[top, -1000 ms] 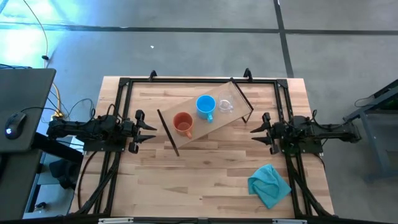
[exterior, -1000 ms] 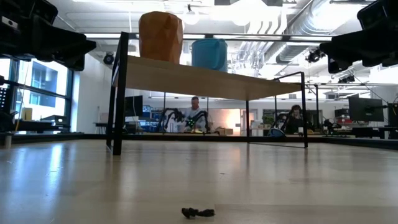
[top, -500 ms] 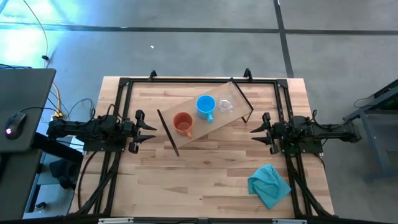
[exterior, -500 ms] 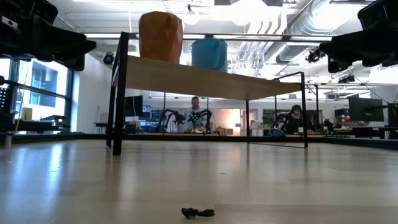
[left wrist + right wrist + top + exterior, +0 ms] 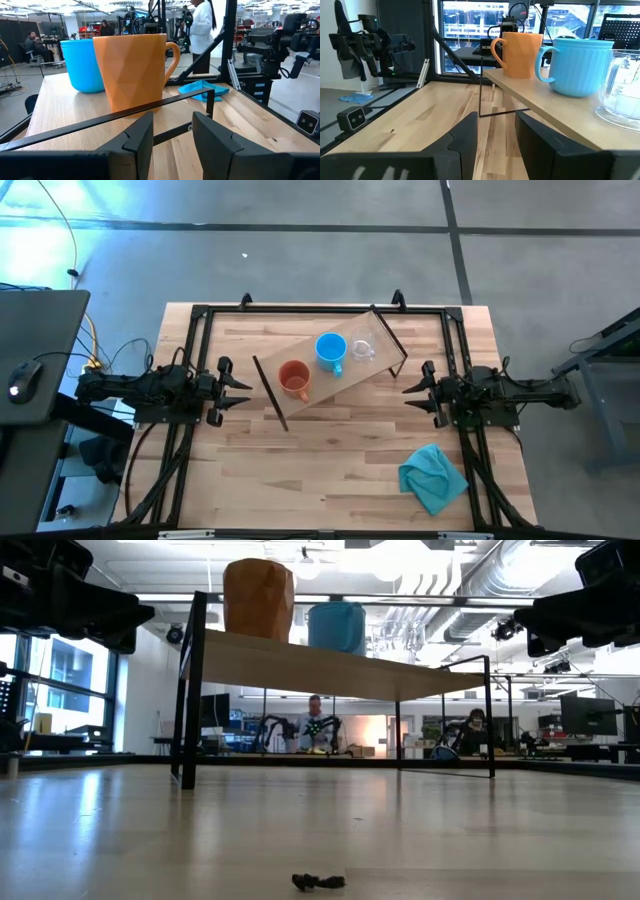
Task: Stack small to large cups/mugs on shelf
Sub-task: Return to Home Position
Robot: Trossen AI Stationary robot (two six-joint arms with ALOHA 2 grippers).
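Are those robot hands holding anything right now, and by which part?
Nothing. The left hand and the right hand are both open and empty, off the shelf.

Both arms are dark, almost black, built of blocky jointed segments: the left arm [image 5: 150, 388] by the left edge of the table [image 5: 330, 470], the right arm [image 5: 500, 392] by its right edge. Each narrows to a two-finger gripper, the left gripper [image 5: 243, 393] and the right gripper [image 5: 410, 397]. Seen close, the left fingers [image 5: 137, 142] and the right fingers [image 5: 464, 135] are angular black wedges with flat facets (matt, with a faint sheen along the edges). Thin dark cables [image 5: 125, 352] loop beside the left arm's base.
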